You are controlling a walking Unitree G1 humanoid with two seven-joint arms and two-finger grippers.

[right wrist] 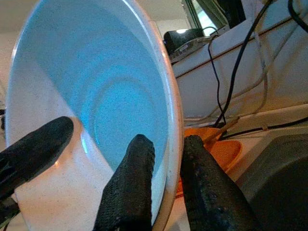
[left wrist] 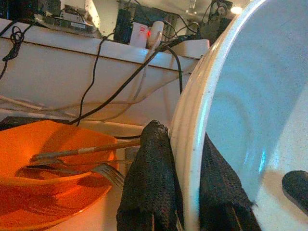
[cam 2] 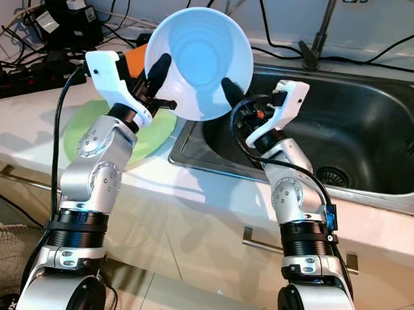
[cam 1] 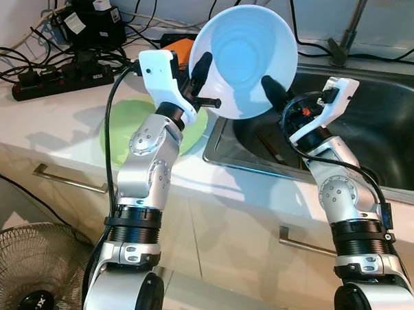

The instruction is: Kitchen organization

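Above the sink point(cam 2: 370, 113) edge | left claw point(cam 1: 202, 83) and right claw point(cam 1: 276, 97) raised, each pinching the tilted bowl point(cam 1: 247, 57) rim, seemingly firm.

Both arms raised, elbows bent; left gripper point(cam 1: 202, 83) and right gripper point(cam 1: 271, 92) each clamped on bowl point(cam 1: 247, 57) rim.

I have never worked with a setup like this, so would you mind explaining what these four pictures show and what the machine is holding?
It is a humanoid robot at a kitchen counter. The two wide pictures come from cameras on its head, looking down at its silver arms. The two close-ups come from cameras on its wrists. Both grippers hold one pale blue bowl above the edge of the steel sink: the left gripper and the right gripper each pinch its rim. On the counter lie a green plate, an orange bowl holding a fork, and a black power strip.
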